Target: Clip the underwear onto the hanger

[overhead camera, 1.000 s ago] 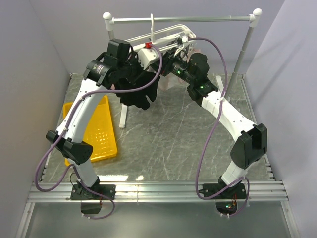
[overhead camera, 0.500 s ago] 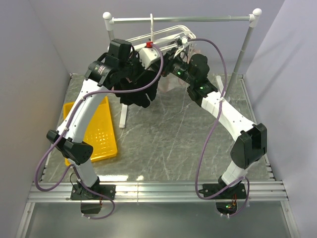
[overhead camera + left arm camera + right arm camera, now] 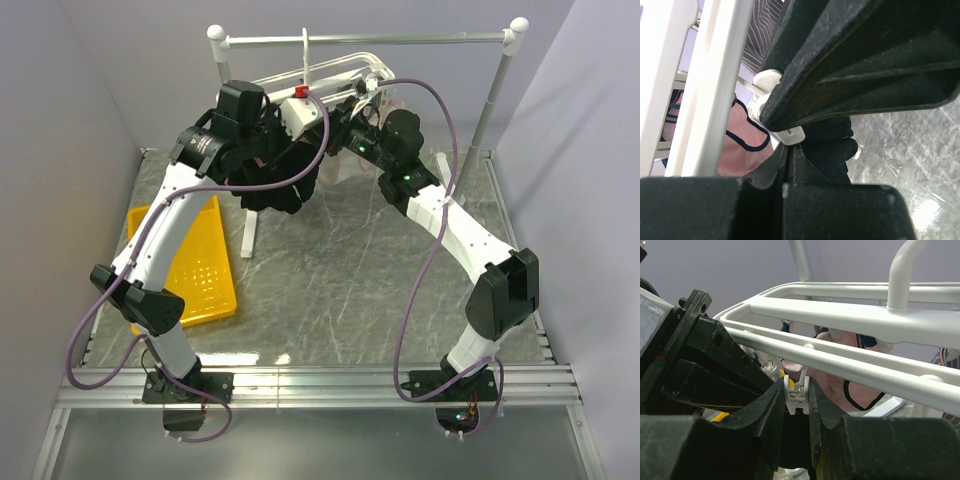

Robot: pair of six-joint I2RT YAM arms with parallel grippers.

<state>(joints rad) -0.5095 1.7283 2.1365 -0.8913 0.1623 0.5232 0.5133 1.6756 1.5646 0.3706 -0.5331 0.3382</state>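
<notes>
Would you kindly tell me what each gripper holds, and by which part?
Left gripper: black underwear, pinched at its top edge. Right gripper: a white clip on the hanger, squeezed by its sides.

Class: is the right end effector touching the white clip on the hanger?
Touching. In the right wrist view the right end effector squeezes the clip between its fingers.

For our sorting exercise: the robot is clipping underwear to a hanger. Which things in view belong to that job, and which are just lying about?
Part of the job: black underwear, white hanger, hanger clip, left gripper, right gripper.
Just about: pink underwear, striped garment, yellow basket, metal rail stand.
</notes>
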